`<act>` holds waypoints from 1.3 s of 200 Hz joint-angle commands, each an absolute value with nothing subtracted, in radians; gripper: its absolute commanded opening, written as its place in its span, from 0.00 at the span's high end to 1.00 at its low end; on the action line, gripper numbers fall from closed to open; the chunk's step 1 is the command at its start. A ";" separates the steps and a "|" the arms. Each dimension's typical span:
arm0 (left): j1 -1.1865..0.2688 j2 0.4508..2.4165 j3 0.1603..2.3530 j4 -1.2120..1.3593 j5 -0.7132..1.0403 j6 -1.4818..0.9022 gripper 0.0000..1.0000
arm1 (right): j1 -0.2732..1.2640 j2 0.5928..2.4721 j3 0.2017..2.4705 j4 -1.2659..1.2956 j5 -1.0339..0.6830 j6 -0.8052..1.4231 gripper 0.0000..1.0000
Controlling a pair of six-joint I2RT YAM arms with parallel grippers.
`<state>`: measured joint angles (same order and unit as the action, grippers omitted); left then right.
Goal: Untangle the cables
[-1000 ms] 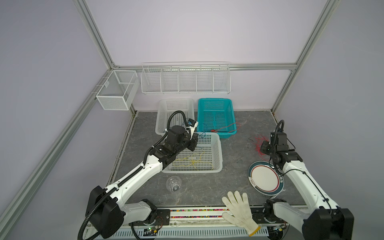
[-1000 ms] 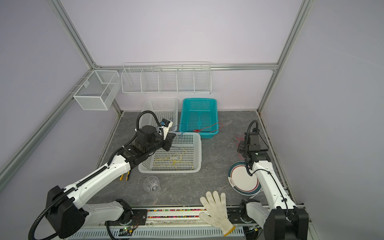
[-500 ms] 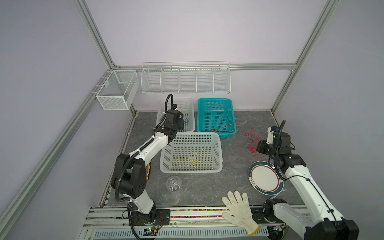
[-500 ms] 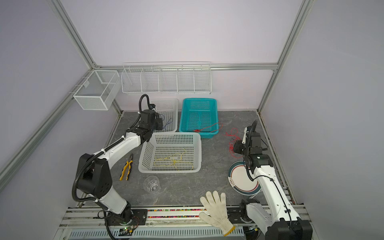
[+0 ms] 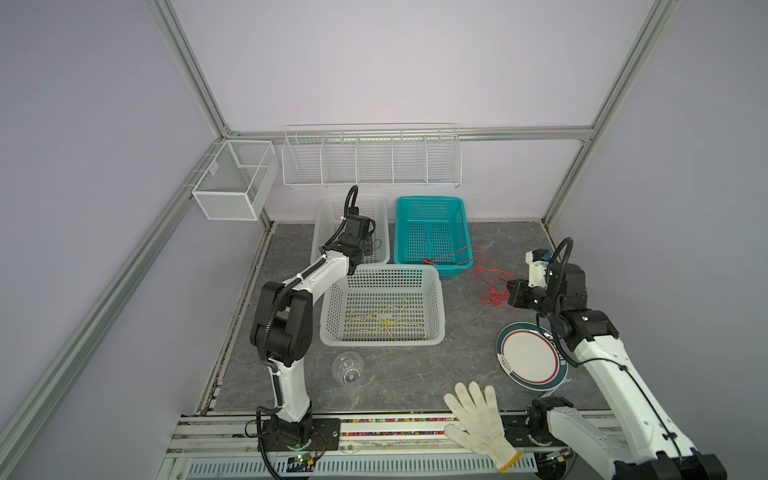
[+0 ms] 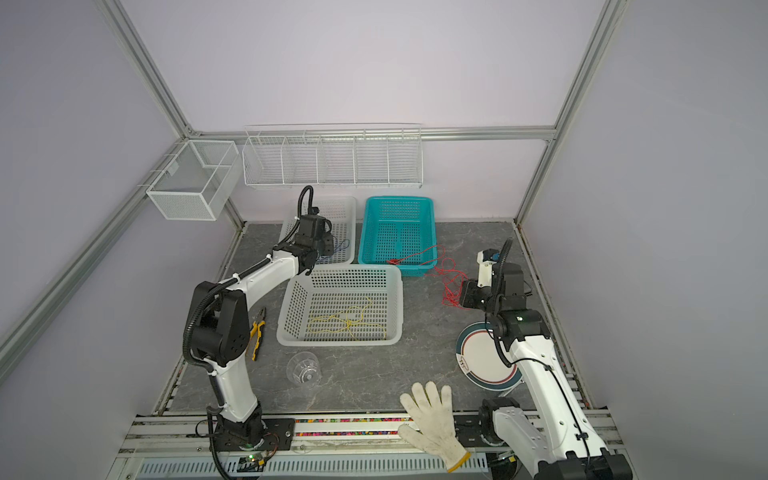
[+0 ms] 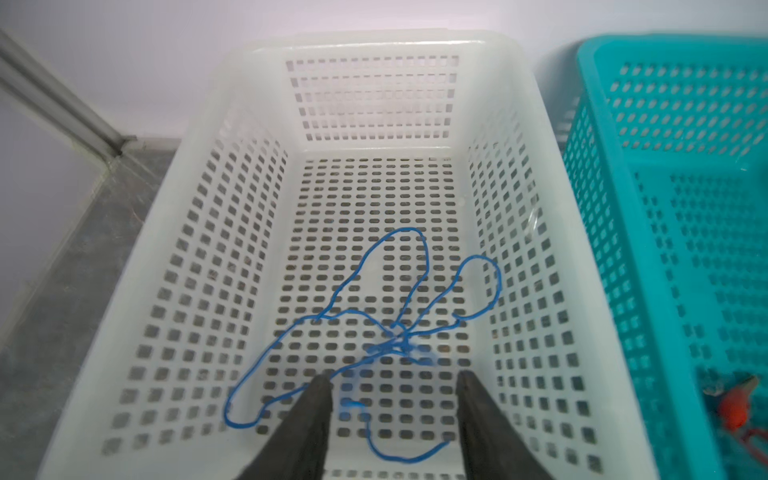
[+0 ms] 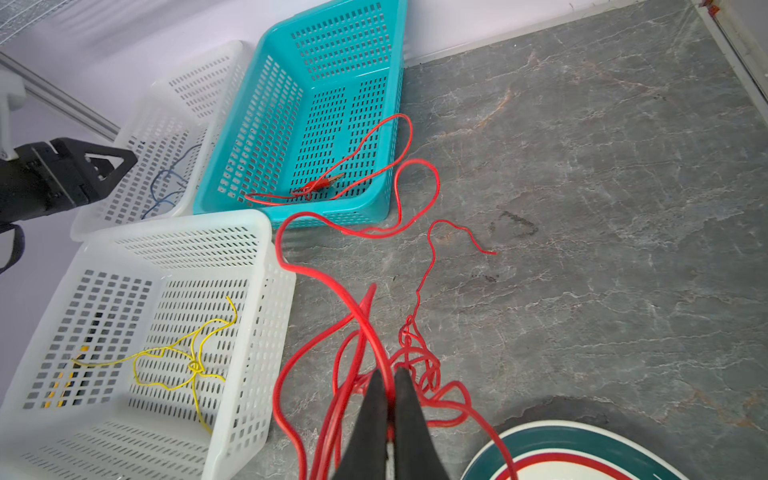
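Note:
The blue cable [image 7: 401,338] lies in loose loops on the floor of the far white basket [image 7: 374,41]. My left gripper [image 7: 392,376] hangs open just above it with nothing between its fingers; a top view shows it [image 5: 370,245] over that basket. My right gripper [image 8: 388,372] is shut on the red cable [image 8: 415,361] well above the table, near the plate in a top view [image 5: 513,297]. The red cable [image 5: 492,291] runs over the rim of the teal basket [image 5: 430,199], and its clip end rests inside. The yellow cable [image 5: 386,322] lies knotted in the near white basket [image 5: 382,270].
A green-rimmed plate [image 5: 528,357] sits right beside my right arm. A white glove [image 5: 478,415] lies at the front edge and a clear cup [image 5: 348,368] in front of the near basket. Yellow-handled pliers [image 6: 257,332] lie by the left arm. Wire racks [image 5: 370,158] hang on the back wall.
My left arm swung from over the near white basket to the far one and opened, and the blue cable now lies in that basket. My right gripper shifted slightly toward the middle with the red cable.

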<state>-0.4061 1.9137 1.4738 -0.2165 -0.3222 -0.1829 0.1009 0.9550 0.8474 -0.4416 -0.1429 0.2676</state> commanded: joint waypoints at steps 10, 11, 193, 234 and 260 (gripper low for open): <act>-0.407 1.864 1.483 -0.216 -0.220 -0.152 0.35 | 0.111 0.947 0.873 -0.457 -0.179 0.226 0.93; -0.407 1.862 1.481 -0.214 -0.218 -0.152 0.34 | 0.111 0.948 0.873 -0.457 -0.179 0.226 0.93; -0.759 1.637 1.194 0.049 0.332 0.283 0.18 | 0.178 1.037 0.873 -0.455 -0.294 0.179 0.92; -0.814 1.659 1.154 0.205 0.350 0.308 0.10 | 0.192 1.042 0.914 -0.475 -0.324 0.170 0.92; -0.822 1.695 1.199 0.204 0.365 0.296 0.10 | 0.198 1.035 0.920 -0.483 -0.338 0.165 0.92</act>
<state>-0.8215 1.6554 1.1591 0.1410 0.3260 0.2821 0.1879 1.0409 0.8955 -0.4709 -0.2981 0.1928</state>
